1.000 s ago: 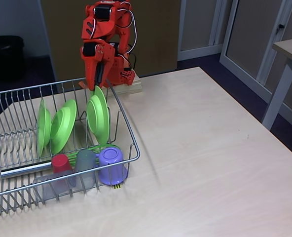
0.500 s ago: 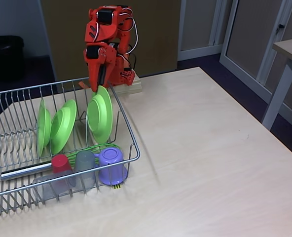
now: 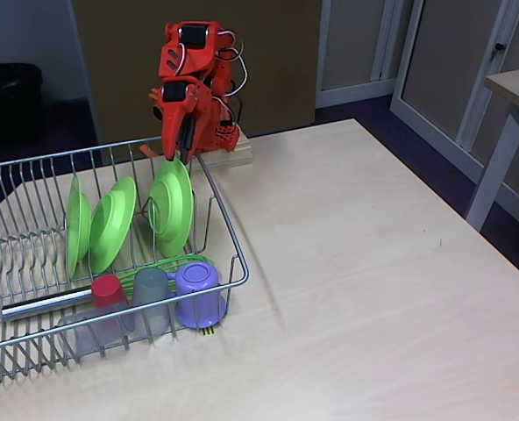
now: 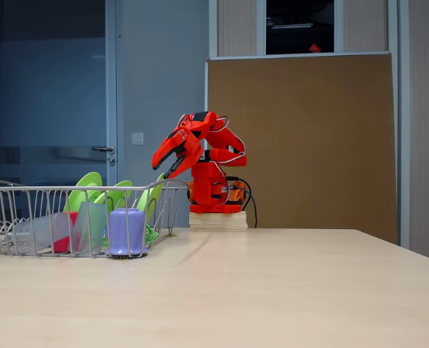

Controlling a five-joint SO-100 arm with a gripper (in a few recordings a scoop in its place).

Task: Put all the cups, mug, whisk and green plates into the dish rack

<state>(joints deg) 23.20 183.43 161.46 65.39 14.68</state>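
Dishes sit in the dish rack (image 3: 31,351), gripper (image 3: 176,156) hanging above the nearest plate

Three green plates (image 3: 110,224) stand on edge between prongs; the red and grey cups (image 3: 152,288), purple mug (image 3: 198,294) and whisk (image 3: 40,303) lie along the front. The orange gripper's jaws stand slightly apart, holding nothing, just over the right-hand plate's rim on the pale table (image 3: 373,263)

One silver wire dish rack (image 3: 229,263) holds everything countable here. Three lime-green plates (image 3: 172,206) stand on edge inside it, the nearest just below the single orange gripper (image 3: 175,156). Farther from the gripper lie one purple mug (image 3: 198,294), one red cup (image 3: 109,289), and what appear to be two translucent grey cups (image 3: 152,298), plus one green whisk (image 3: 159,266).
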